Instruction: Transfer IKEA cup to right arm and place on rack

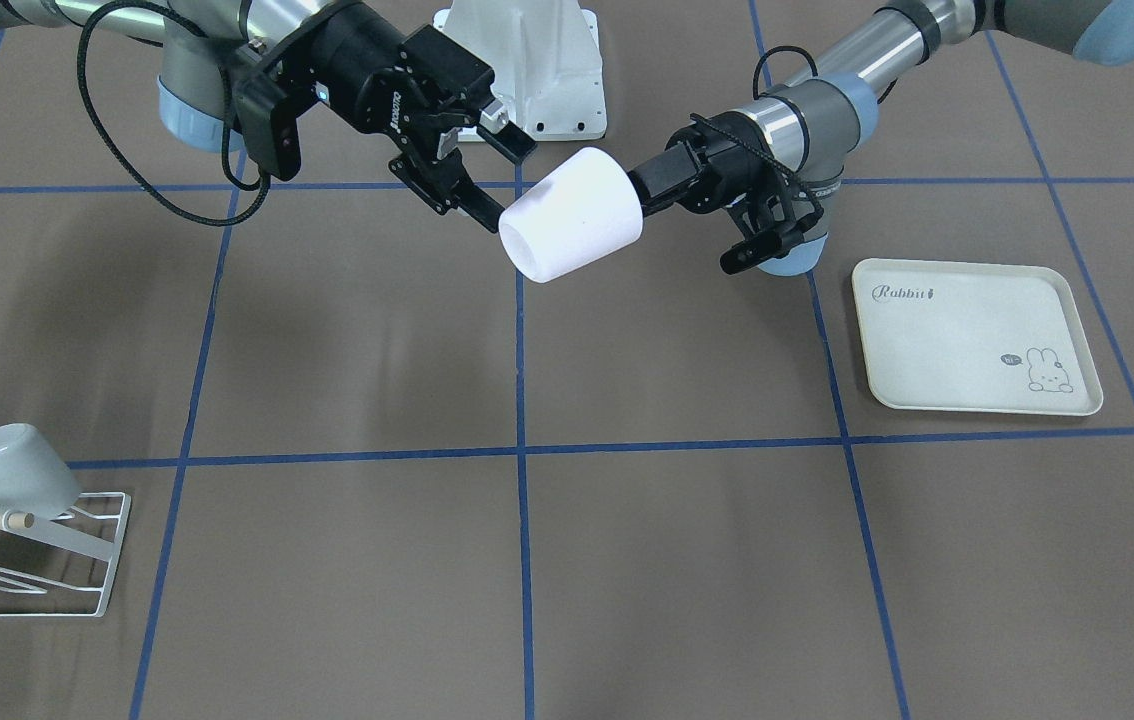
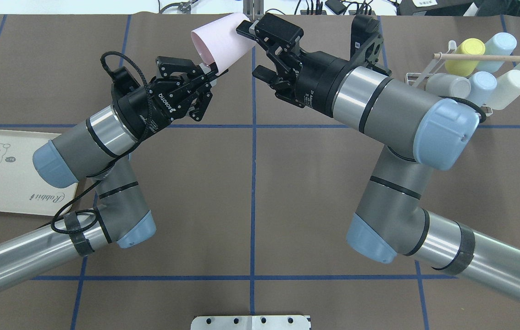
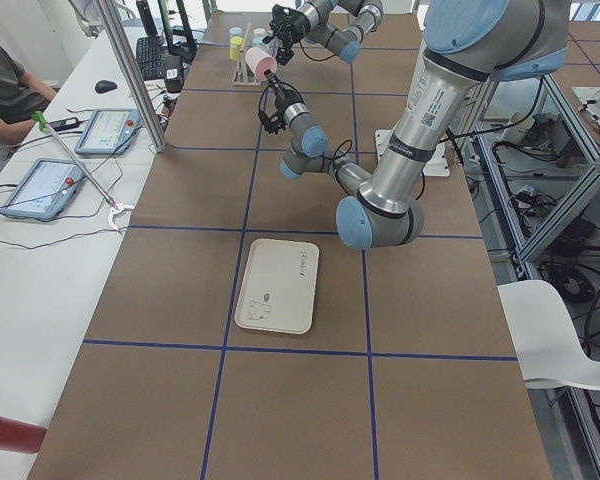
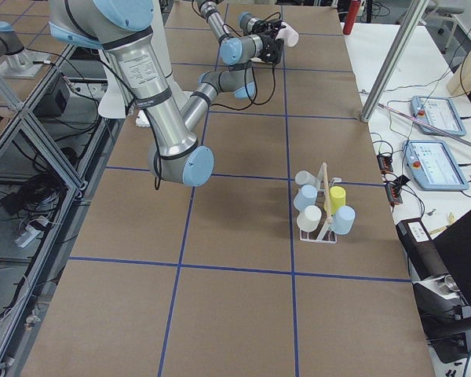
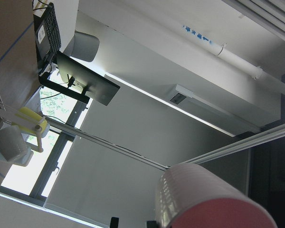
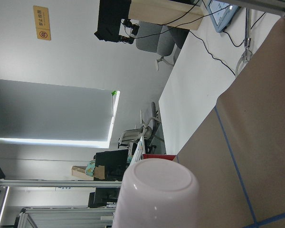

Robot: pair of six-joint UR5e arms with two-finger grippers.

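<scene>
Hand-over stage, judged roughly midway; IKEA cup (image 1: 572,215) aloft above mid-table, well apart from the rack (image 1: 118,550); left gripper (image 2: 212,71) clamped on the cup's rim, carrying it alone; right gripper (image 2: 251,51) spread wide and empty, jaws flanking the cup's base end, one finger just beside it, no grip evident; outstanding: right-side closure, left-side release, carry to the rack, placement among other cups (image 1: 22,470) there.
</scene>
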